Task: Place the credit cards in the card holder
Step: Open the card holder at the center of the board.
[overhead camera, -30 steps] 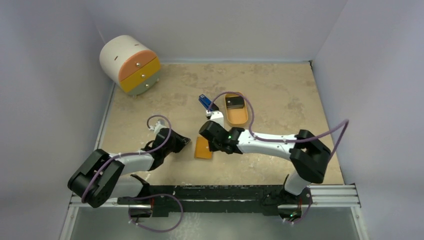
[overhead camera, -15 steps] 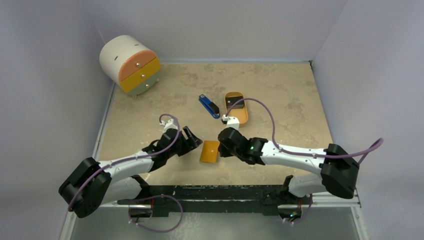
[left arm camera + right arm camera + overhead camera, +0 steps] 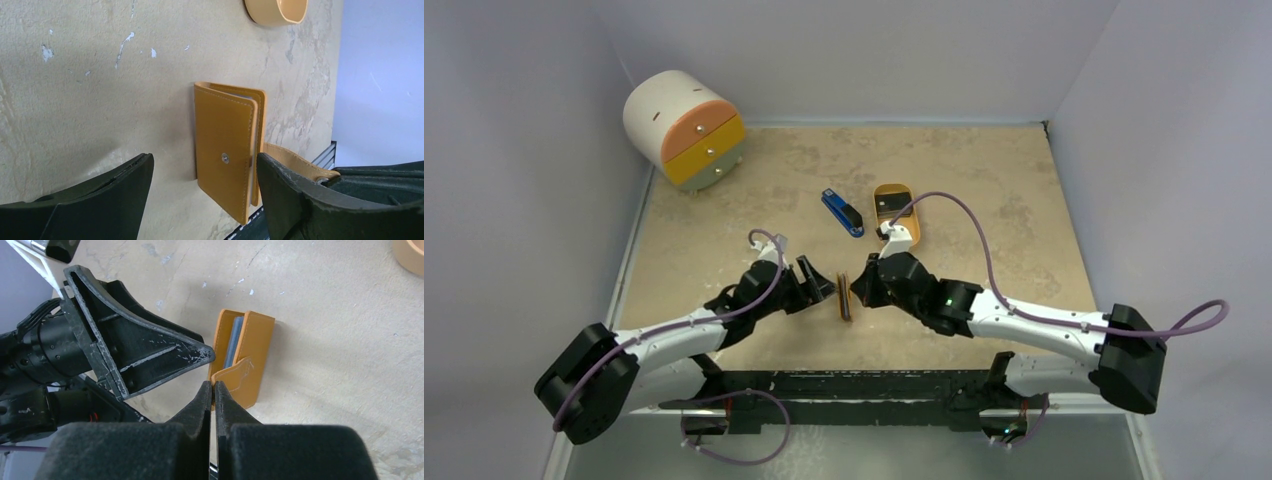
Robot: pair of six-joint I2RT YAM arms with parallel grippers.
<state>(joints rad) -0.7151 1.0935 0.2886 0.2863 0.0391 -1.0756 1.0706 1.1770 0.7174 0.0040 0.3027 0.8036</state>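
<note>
One orange card holder stands on edge, half open, dead centre of the top view. The right gripper is pinched tight on its snap strap, and the left gripper gapes wide beside it. One dark credit card sits in the one oval tray further up.

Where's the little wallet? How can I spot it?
Look at the front middle of the tan table, where the left fingers and right fingers almost meet. The wallet stands on edge between them. It is flat and orange with a small metal snap, unlike the oval tray and blue stapler farther back.
</note>
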